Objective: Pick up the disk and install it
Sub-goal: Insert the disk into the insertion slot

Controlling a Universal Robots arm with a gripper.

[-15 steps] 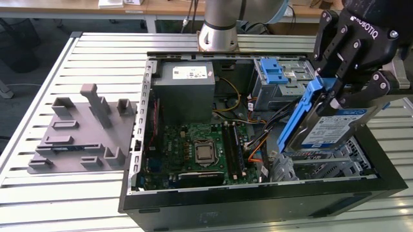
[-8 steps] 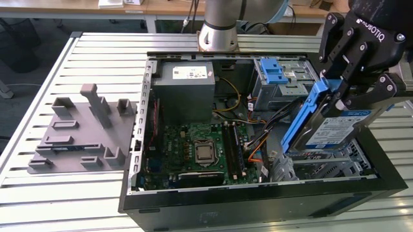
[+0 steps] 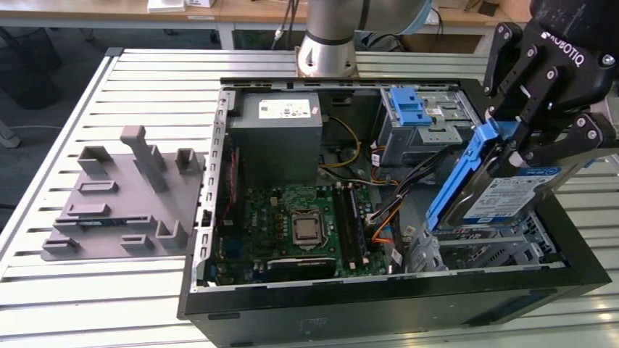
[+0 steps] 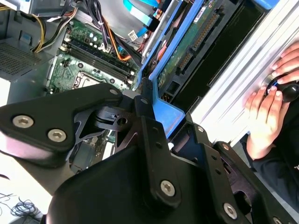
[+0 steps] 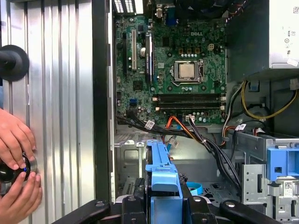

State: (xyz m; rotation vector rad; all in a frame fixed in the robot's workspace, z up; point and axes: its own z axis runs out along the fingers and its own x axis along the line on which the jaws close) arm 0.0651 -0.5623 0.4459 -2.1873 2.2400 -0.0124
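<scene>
Exterior view first: the hand (image 3: 527, 141) is up high near this view's right side, over the front corner of the open computer case (image 3: 207, 217). Its two black fingers (image 3: 503, 80) are squeezed tight on the disk (image 3: 491, 181), one on each side, near its top end. The disk hangs below the hand. It stands on end and leans, with its top tipped toward the view's right. Its white and blue sticker (image 3: 520, 190) faces the camera, and there is blue along its long edge. The low end of the disk is right over a metal cage (image 3: 483, 250) inside the case. I cannot tell if they touch. The arm (image 3: 329, 32) stands at the back of the counter (image 3: 116, 290), behind the case. The hand points down.

In the second wrist view the disk's green board side shows past the black fingers. In the first wrist view the disk's blue edge sits between them, with the green motherboard (image 5: 173, 70) beyond. A grey rack (image 3: 126, 196) lies on the counter beside the case. In both wrist views a person's fingers (image 5: 16, 140) (image 4: 264, 109) rest on a black knob (image 5: 7, 173) (image 4: 289, 91) at the counter's edge.
</scene>
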